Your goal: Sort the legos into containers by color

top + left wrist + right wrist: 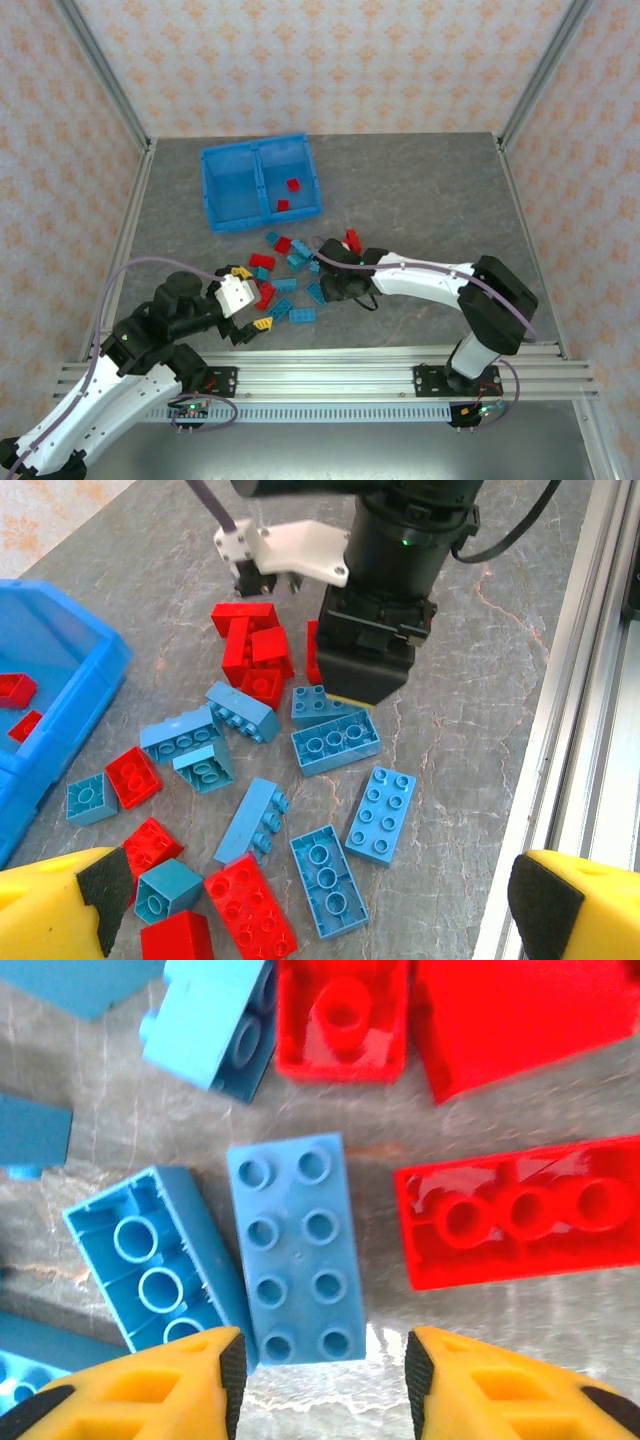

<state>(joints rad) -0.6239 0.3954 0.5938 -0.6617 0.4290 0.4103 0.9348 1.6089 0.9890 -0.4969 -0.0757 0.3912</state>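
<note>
My right gripper (pixel 325 1385) hangs low over the pile (pixel 285 280), jaws part open and straddling the near end of a blue brick (pixel 298 1250) that lies studs up on the table (pixel 420 190). I can see a gap between the right pad and the brick, so nothing is gripped yet. My left gripper (pixel 322 905) is spread wide and empty, hovering at the near left edge of the same pile. As for progress, I'd call this the early part of the job. The bin (pixel 255 148) sits at the far side, left of centre, and its right compartment (pixel 300 170) holds two reds (pixel 293 184). The left compartment (pixel 232 190) looks bare to me, though the plastic is blue too and I can't rule out a blue piece I'm missing. Nearly all the legos lie loose between the bin and the arms, reds and blues mixed, some studs up, some on their backs or sides, several touching or leaning on each other. So red has a home and a start, and blue by my reading has none in yet. What's left is most of the pile: every blue into the left compartment and the remaining reds in with the two. The brick between my right jaws looks like the first blue in line.
</note>
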